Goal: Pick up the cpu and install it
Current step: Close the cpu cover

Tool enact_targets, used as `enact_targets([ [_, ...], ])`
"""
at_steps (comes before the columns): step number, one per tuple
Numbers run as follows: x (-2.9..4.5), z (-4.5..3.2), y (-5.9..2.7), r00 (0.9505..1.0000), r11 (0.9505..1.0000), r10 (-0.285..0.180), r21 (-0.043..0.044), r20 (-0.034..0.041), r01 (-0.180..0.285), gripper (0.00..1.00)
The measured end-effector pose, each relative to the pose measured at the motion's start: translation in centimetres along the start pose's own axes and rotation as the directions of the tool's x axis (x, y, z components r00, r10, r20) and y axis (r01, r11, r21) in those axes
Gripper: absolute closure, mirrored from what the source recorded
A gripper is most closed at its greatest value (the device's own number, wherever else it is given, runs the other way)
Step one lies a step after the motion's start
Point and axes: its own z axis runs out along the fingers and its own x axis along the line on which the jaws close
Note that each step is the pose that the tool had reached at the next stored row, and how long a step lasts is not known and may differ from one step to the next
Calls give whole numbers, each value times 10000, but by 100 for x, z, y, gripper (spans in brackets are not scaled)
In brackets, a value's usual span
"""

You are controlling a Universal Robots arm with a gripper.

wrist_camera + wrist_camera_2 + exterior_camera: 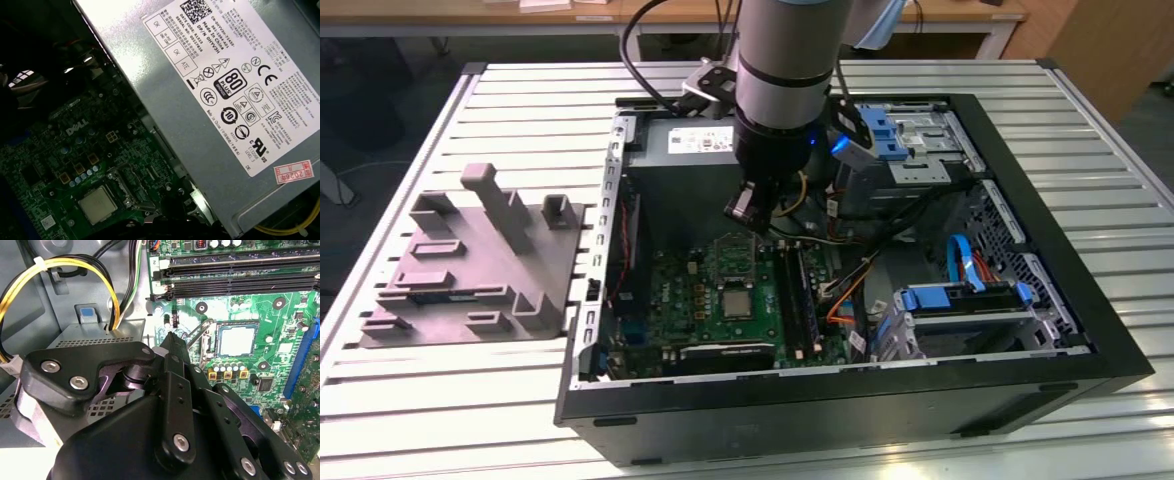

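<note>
Grey metal rack point(474, 265): on the slatted desk point(454, 400), at the exterior view's left, beside the case point(854, 410).
Cpu point(738, 303): lies flat in the socket on the green board point(680, 300); also seen in both wrist views point(237, 340) point(98, 204).
Gripper point(750, 212): above the board, near the cpu, apart from it.
Jaws: at the end of the gripper's body point(170, 405); shut, nothing seen held.
Power supply point(215, 100): grey box, cut off at the edges.

The silvery square cpu point(238, 340) apparently lies flat in its motherboard socket.
</note>
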Motion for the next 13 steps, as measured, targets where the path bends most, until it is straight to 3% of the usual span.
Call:
enact_targets([
  [13, 3, -11, -1, 9999, 9999, -129, -2, -7, 129, 89],
])
